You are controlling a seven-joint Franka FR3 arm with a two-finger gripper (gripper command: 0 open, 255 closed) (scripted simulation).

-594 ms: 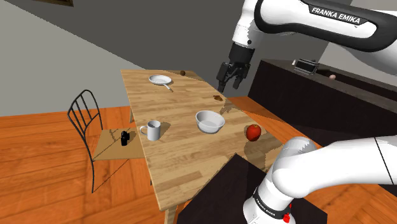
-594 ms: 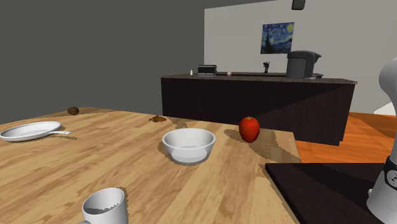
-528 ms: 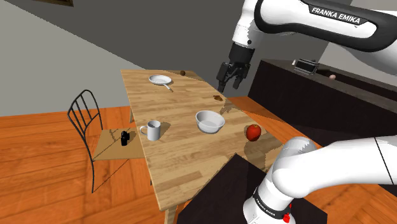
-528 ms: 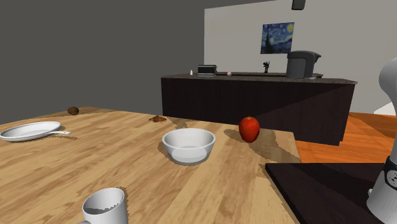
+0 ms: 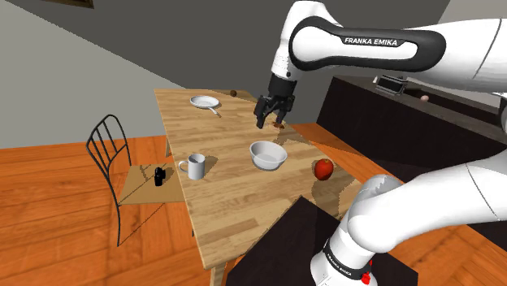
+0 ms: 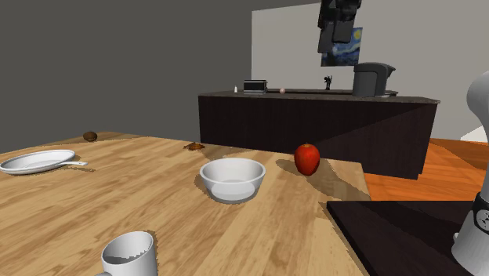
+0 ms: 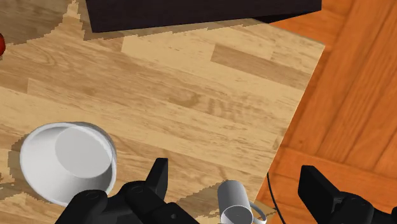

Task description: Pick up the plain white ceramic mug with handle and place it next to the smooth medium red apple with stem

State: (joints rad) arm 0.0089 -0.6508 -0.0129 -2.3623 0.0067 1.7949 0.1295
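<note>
Gripper (image 5: pixel 271 122) hangs over the far half of the table (image 5: pixel 227 213) in the shoulder view, pointing down, fingers spread. White mug (image 5: pixel 195 166) stands upright near the table edge on this view's left, handle turned toward the chair (image 5: pixel 107 146), well apart from the gripper. White bowl (image 5: pixel 267 154) sits between the mug and the red apple (image 5: pixel 323 169). In the second exterior view, the gripper comes in from the top edge, its upper part cut off, and it covers a corner of the painting (image 6: pixel 349 53); the finger gap is hard to read here. The mug is cropped by the bottom edge, handle out of sight; the apple lies beyond the bowl. In the wrist view, the fingers (image 7: pixel 159 181) stand wide apart and clasp nothing. The mug is well below them, rim up, cut by the frame edge, with the bowl near it.
</note>
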